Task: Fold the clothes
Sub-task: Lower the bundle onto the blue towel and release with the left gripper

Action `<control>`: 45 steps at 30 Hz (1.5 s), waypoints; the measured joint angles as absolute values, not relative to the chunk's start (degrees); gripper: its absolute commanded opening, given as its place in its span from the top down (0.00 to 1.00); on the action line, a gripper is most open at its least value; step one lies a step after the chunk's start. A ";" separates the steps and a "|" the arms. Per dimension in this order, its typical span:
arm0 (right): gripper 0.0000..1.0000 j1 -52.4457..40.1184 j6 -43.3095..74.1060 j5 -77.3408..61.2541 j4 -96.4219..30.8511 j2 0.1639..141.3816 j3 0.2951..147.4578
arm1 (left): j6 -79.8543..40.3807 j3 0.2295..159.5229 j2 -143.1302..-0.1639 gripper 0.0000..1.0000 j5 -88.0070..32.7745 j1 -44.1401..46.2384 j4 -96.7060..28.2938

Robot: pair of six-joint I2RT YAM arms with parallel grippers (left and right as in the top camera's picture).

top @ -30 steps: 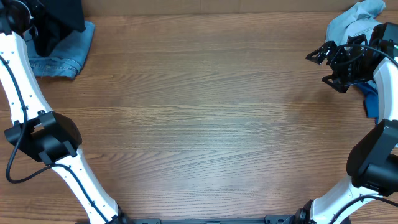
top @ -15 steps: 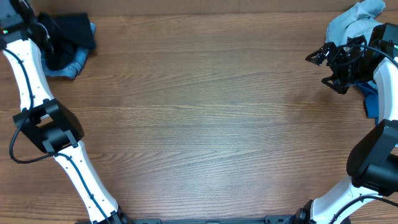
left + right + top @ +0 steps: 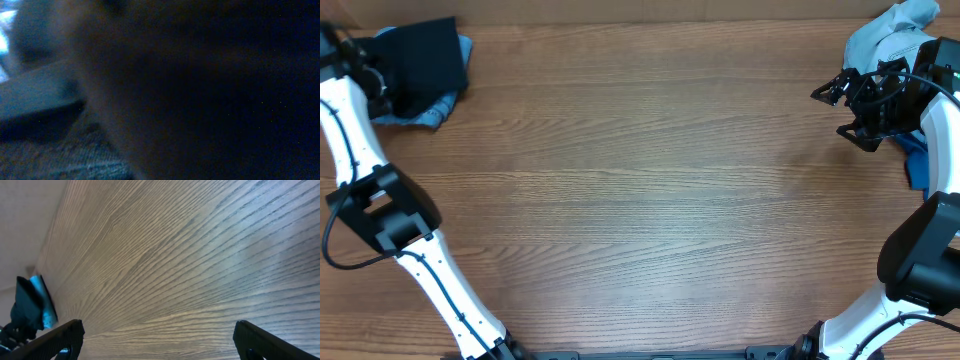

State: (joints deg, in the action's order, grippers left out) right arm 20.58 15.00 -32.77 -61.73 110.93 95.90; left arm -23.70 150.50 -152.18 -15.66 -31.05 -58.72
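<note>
The left arm reaches up to ten o'clock, its left gripper closed. The right gripper hangs at two o'clock, jaws wide apart, pointing toward nine.

Left arm: smooth white links are alternating with chunky black joint housings, and a thin black cable is looping off the joint at the left edge. Right arm is showing the same white shells, with a big rounded black joint at the right edge. Right gripper is looking all black and angular. Its fingers are showing as dark flat wedges in the wrist view.
</note>
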 measured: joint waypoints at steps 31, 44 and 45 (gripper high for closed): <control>0.00 20.58 14.98 -32.77 -60.86 110.93 95.90 | -16.29 170.45 -148.86 0.00 -23.55 -39.00 -75.90; 0.00 20.58 15.00 -33.52 -60.86 110.93 95.90 | -8.36 158.69 -142.04 0.96 -5.85 -27.42 -70.37; 0.00 20.58 14.98 -33.74 -60.90 110.93 95.90 | -8.38 156.27 -142.15 0.96 -4.27 -27.03 -69.01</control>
